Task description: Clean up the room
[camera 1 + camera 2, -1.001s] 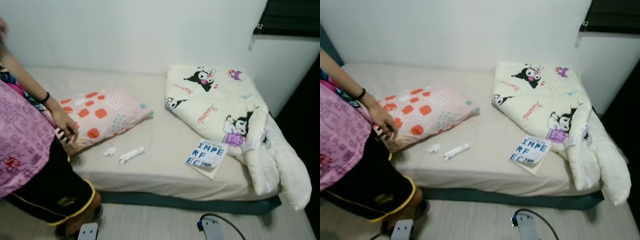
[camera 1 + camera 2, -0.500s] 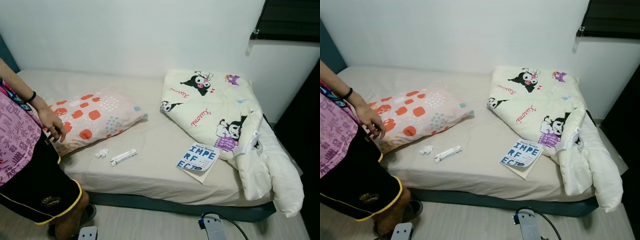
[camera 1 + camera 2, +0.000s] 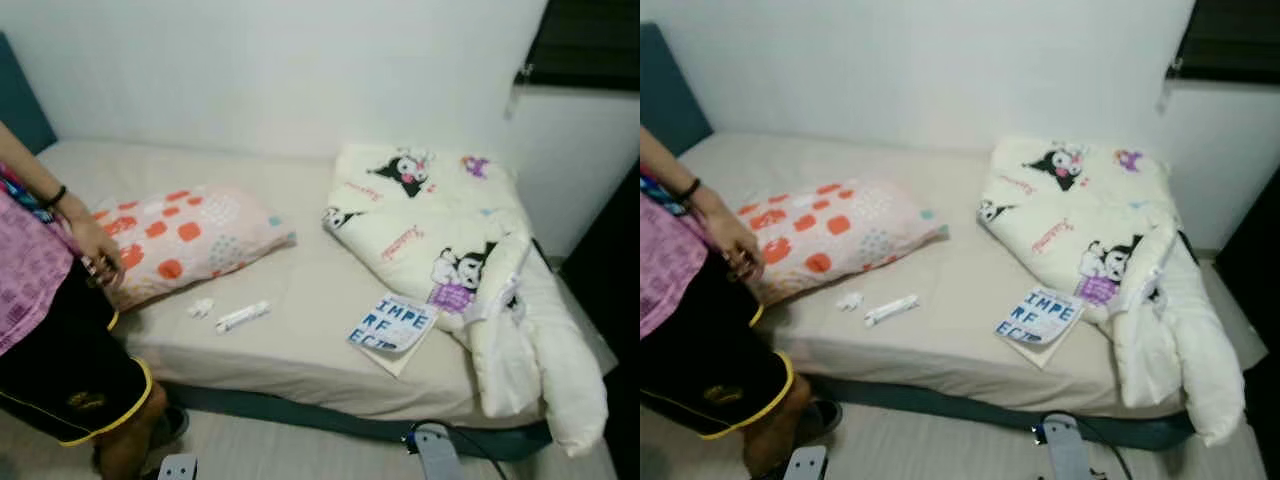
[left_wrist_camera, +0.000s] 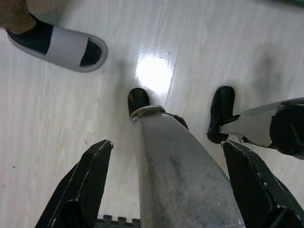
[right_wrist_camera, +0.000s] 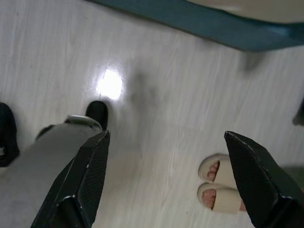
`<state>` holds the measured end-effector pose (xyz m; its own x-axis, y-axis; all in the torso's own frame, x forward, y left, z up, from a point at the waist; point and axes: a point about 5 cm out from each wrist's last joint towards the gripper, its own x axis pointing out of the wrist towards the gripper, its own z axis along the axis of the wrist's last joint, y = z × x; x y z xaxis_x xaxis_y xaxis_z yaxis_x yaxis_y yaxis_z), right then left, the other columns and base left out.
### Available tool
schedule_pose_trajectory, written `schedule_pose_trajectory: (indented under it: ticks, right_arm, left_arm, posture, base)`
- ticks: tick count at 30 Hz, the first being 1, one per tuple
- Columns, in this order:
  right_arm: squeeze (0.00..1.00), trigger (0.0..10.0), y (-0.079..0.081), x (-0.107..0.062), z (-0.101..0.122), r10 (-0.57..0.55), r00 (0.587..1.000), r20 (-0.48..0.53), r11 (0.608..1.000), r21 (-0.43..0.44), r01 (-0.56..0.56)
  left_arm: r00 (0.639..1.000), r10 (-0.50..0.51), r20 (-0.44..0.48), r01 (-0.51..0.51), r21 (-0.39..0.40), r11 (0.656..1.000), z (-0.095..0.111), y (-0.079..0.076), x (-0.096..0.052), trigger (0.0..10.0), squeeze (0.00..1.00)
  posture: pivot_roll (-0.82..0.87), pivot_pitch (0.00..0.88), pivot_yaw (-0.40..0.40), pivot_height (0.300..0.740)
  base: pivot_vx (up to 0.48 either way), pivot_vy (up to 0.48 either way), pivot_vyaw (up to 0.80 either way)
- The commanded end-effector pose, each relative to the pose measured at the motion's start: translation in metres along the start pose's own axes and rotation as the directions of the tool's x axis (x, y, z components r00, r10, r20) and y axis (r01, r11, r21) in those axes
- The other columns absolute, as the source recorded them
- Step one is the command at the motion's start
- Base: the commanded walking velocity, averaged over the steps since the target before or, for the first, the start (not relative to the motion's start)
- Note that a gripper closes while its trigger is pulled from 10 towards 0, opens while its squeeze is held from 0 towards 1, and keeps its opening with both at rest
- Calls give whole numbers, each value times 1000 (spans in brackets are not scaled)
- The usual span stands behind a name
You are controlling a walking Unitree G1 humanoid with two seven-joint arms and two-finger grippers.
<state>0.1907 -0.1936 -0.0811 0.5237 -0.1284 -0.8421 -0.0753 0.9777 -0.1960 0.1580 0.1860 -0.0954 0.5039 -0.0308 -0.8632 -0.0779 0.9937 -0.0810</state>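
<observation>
**Bed awaiting tidy-up; both arms hanging idle over the floor**

Left gripper is hanging low over the pale floor, fingers spread wide, nothing between them; a foot in a grey-and-black slipper is resting on the floor ahead of it. Right gripper is likewise hanging with fingers spread apart and empty, two feet in beige sandals showing beyond it.

On the near part of the bed, a small crumpled white scrap is lying just beside a white tube, both in front of the pillow with orange patches. To the right, a book with large blue letters is resting near the mattress edge, touching the cream cartoon-print blanket, which is bunching up and spilling over the bed's right corner. A person in a pink top and black shorts is standing at the left, one hand hanging in front of the pillow. Farther back, the white wall is running behind the bed.
</observation>
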Motion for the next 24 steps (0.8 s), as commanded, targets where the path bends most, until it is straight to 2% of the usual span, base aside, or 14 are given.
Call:
schedule_pose_trajectory:
  ticks: [1,11,24]
  right_arm:
    - [0,10000,9,-1,-6,23,1000,-22,1000,-11,-23]
    - [0,10000,10,-1,-7,24,1000,-21,1000,-7,-24]
    - [0,10000,11,-1,-9,28,999,-24,1000,-6,-28]
  left_arm:
    - [1000,12,-13,-12,0,1000,-3,5,-1,10000,0]
    - [999,-32,31,33,-18,999,8,2,0,10000,0]
    - [996,-73,43,75,-46,996,8,-1,0,10000,0]
  posture:
    - [-53,72,-28,740]
    - [-48,75,-27,740]
    - [-38,86,-27,740]
  base:
    - [0,0,0]
    - [0,0,0]
    - [305,0,0]
